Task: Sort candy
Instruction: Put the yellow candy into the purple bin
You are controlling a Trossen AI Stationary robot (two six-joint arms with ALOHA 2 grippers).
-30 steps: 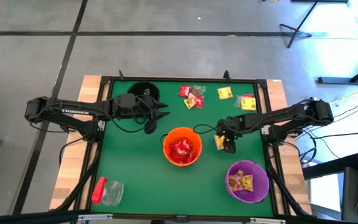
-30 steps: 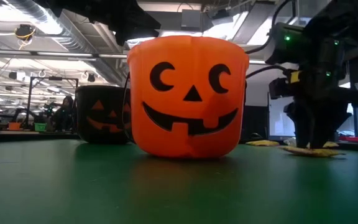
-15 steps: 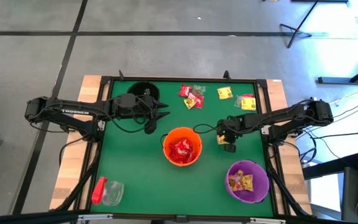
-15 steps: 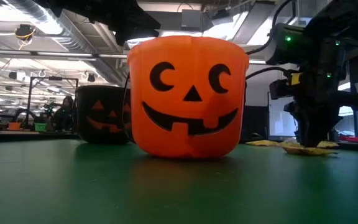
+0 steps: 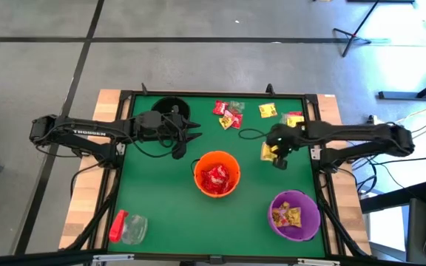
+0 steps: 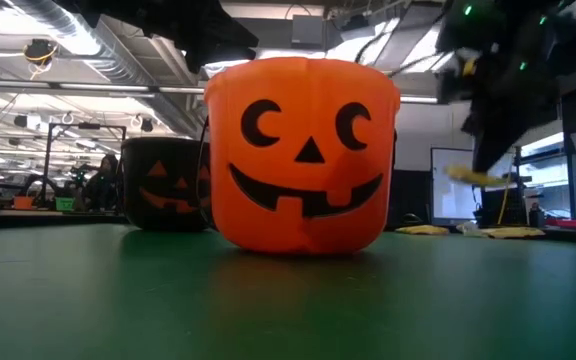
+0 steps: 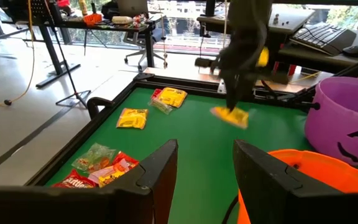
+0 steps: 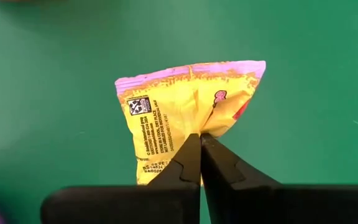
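Right wrist view: the right end effector [image 8: 199,140] is clamped on a yellow candy packet [image 8: 182,109].

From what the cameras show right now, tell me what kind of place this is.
Probably a robotics lab or open workshop. The low view shows exposed ceiling ducts and a monitor behind the green table. The left wrist view shows desks with a keyboard, an office chair and a stand on a bare floor.

An open robotics lab: exposed ceiling ducts [image 6: 78,45], grey concrete floor [image 5: 198,66], tripod stands [image 7: 73,93], a keyboard [image 7: 325,37] on a desk, office chairs [image 7: 148,46] behind.
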